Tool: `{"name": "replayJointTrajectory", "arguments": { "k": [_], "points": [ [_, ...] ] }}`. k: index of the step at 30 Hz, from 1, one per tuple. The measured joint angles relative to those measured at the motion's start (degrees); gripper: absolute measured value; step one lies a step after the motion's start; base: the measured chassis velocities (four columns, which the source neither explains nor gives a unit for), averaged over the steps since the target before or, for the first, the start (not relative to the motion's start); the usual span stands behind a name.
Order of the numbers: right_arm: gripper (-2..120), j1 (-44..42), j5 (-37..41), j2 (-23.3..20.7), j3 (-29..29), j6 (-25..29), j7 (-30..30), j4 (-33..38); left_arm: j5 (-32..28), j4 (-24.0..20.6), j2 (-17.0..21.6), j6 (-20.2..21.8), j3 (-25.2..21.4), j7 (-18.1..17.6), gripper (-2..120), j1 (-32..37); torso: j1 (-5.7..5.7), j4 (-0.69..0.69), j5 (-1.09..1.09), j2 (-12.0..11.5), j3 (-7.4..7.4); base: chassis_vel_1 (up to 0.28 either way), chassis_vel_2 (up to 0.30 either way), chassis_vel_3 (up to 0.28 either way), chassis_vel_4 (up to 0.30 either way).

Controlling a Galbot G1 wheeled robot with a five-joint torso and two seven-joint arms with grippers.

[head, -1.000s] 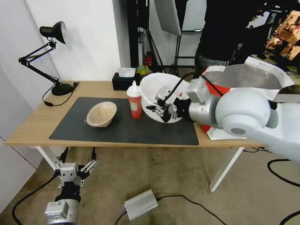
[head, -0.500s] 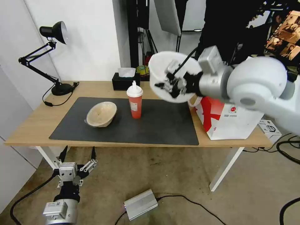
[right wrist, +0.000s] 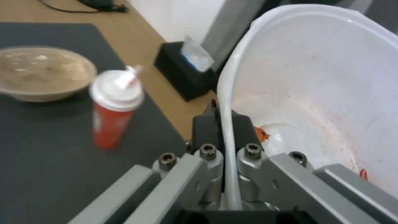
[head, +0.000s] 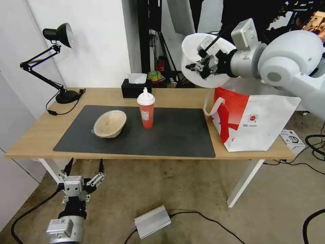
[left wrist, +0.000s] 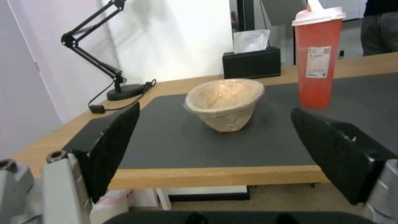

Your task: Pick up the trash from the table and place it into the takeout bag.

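White bowl: thin, light plastic, red scraps inside, likely flexes; best held by the rim. Right gripper is clamped on that rim, one finger inside the wall, bowl tilted in the air up and left of the bag's mouth at the table's right end. A second ago it hung low over the mat; it has since risen and swung right.

Cup: upright, mid-mat; light, tippy.

Beige bowl: mat's left half, tilted.

Left gripper: fingers spread, parked below the front edge.
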Motion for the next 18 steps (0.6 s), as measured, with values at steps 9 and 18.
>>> {"name": "replayJointTrajectory", "arguments": {
  "k": [9, 18],
  "points": [
    [0, -1.1, -3.1, -1.4, 0.9, 0.0, -3.1, -5.7, -0.1, 0.0, 0.0, 0.0, -0.1, 0.0, 98, 0.0, 0.0, 0.0, 0.0, 0.0, 0.0, 0.0, 0.0, 0.0, 0.0],
    [0, -3.8, -5.6, -3.5, 2.4, 0.1, -5.1, -7.7, -0.2, 0.0, 0.2, 0.0, -0.2, 0.0, 98, 0.0, 0.0, 0.0, 0.0, 0.0, 0.0, 0.0, 0.0, 0.0, 0.0]
  ]
}}
